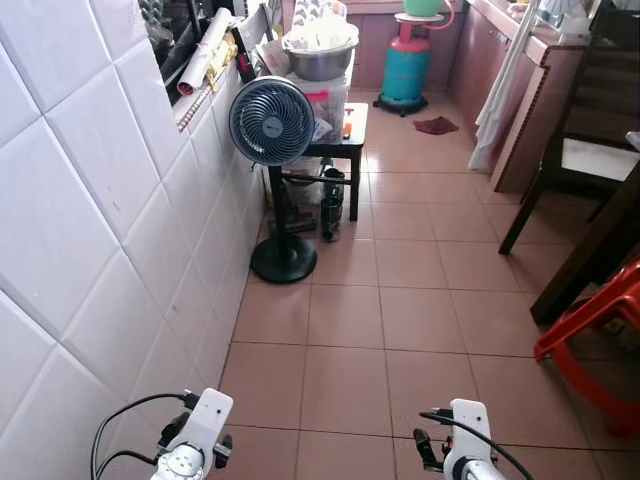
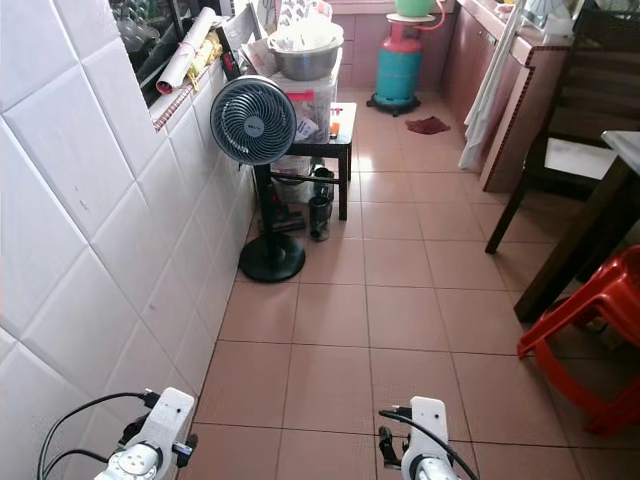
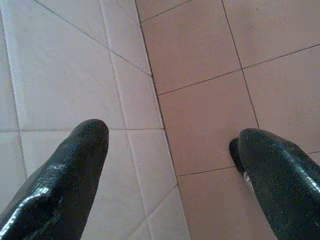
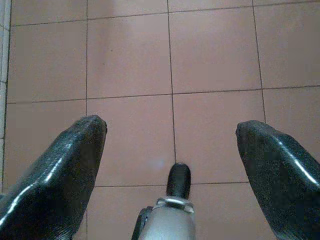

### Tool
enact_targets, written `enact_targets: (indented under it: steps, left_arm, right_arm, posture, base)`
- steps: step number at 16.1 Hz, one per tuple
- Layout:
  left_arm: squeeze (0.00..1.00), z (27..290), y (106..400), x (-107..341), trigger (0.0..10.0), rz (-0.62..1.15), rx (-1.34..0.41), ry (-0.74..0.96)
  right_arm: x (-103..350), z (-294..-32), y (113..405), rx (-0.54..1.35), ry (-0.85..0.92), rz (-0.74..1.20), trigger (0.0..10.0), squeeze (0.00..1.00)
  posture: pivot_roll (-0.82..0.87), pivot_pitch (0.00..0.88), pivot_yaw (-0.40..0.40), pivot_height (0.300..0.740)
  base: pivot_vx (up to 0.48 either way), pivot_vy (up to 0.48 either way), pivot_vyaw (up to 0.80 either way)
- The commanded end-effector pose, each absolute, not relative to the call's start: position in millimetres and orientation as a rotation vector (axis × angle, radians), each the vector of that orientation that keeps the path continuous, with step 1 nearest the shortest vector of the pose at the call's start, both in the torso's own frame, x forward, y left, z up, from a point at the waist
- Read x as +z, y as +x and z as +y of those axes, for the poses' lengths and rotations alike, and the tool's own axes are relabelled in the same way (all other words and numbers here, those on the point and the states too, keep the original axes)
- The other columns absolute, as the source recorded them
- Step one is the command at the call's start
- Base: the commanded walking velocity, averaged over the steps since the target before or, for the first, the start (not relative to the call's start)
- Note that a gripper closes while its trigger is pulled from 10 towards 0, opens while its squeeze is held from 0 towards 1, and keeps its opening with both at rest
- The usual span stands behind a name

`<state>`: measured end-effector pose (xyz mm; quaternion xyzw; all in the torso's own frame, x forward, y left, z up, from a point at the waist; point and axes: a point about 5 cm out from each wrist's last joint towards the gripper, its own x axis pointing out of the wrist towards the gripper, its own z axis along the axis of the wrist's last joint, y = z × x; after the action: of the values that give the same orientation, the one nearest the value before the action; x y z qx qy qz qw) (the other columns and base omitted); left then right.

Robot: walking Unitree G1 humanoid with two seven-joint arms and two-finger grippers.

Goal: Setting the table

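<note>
Left gripper: we hold its fingers spread wide, with nothing between them, low beside the wall and over the floor.
Right gripper: spread wide too and empty, hanging over the floor; in its wrist view we make out a dark foot of ours below.
Table: its dark edge and leg show at our far right, past a red stool; we cannot see its top, so we cannot tell what lies on it or how far the setting has got.
Chair: dark, standing at the table's far side.
Bowl: a metal one on a clear box on the small stand ahead; something white lies in it, too small for us to name.
Box: holds red and white things we cannot make out.
Under the stand: dark bottles, upright.
Risks: the fan stands out from the wall on a wide round base, so walking on close to the wall could clip it and tip it; swinging right to the table could catch the stool's legs; the bowl perched on the box could slide if we bump the stand.
Farther off: a gas bottle and a red rag on the floor, both to be skirted.
</note>
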<state>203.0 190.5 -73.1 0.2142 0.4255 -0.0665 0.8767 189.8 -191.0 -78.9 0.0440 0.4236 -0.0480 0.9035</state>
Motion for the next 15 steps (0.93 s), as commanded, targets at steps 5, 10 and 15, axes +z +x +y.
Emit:
enact_targets:
  steps: [5,10,15]
  left_arm:
    - [0.0,190,203,-74,10.0,0.914,-0.13,0.432]
    - [0.0,192,205,-73,10.0,0.919,-0.049,0.325]
    - [0.0,183,211,-71,10.0,0.916,-0.033,0.255]
  right_arm:
    - [-81,-192,185,-0.088,0.071,0.893,10.0,0.0]
    - [-74,-187,202,-0.069,0.076,0.87,10.0,0.0]
    - [-67,-182,215,-0.078,0.097,0.832,10.0,0.0]
  posture:
    - [0.08,0.0,0.046,0.74]
    - [0.1,0.0,0.015,0.74]
    - [0.09,0.0,0.02,0.74]
  base:
    - [0.0,0.0,0.0]
    - [0.0,0.0,0.0]
    - [0.0,0.0,0.0]
